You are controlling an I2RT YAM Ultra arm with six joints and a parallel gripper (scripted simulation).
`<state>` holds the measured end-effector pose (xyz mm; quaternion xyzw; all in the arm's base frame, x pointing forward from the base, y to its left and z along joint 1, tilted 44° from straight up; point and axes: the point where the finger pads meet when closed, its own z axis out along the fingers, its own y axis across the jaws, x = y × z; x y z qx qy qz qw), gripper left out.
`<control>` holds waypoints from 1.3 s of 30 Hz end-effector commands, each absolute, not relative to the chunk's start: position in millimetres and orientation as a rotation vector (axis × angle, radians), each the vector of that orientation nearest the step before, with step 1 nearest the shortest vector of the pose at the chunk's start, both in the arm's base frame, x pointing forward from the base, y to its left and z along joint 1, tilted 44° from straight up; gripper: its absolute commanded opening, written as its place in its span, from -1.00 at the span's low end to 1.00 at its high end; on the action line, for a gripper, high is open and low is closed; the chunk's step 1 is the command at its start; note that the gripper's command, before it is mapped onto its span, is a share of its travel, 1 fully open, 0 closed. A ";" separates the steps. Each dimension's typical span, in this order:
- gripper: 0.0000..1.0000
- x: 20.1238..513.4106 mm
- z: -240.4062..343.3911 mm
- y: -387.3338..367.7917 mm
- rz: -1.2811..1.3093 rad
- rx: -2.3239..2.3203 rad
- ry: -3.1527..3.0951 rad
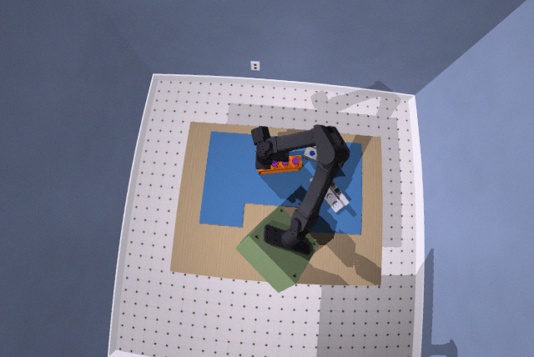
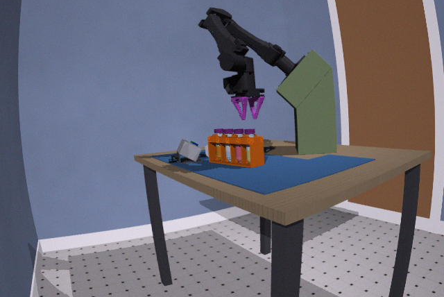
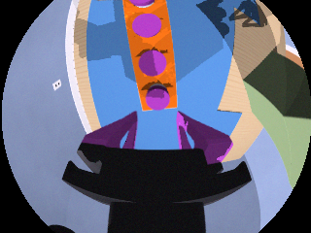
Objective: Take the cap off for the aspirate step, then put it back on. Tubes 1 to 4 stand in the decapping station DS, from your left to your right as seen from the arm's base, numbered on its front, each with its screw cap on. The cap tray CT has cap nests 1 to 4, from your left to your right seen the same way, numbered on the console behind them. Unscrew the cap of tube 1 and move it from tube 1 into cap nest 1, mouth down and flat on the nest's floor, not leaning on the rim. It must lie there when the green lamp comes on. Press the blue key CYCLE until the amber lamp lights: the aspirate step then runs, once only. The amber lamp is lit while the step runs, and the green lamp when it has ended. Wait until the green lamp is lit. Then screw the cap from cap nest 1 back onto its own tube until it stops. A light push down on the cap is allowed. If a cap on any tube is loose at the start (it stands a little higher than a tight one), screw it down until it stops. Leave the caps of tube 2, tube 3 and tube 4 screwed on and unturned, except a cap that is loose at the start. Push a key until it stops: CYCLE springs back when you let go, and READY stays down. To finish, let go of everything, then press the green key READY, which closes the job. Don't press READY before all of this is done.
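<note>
My claw (image 2: 248, 109) hangs half open and empty above the orange station (image 2: 235, 150), whose row runs straight ahead, tube 1's cap (image 3: 158, 97) nearest, just forward.

A: Take the orange decapping station (image 2: 235, 153) as the mark. What stands on top of it?

B: Four purple caps (image 2: 234, 130); the tubes below show yellow, pale blue, pink and olive.

A: Under it?

B: A blue mat (image 2: 283, 173) on a tan wood-grain table (image 2: 358, 179). Behind it, a green pedestal (image 2: 315, 114); above it, a black arm (image 2: 247, 46) with purple fingers (image 2: 237, 107).

A: The floor?

B: White, dotted black.
</note>
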<state>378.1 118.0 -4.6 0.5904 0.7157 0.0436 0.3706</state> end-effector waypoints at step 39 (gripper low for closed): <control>-0.02 403.1 -30.6 101.7 0.113 1.521 1.814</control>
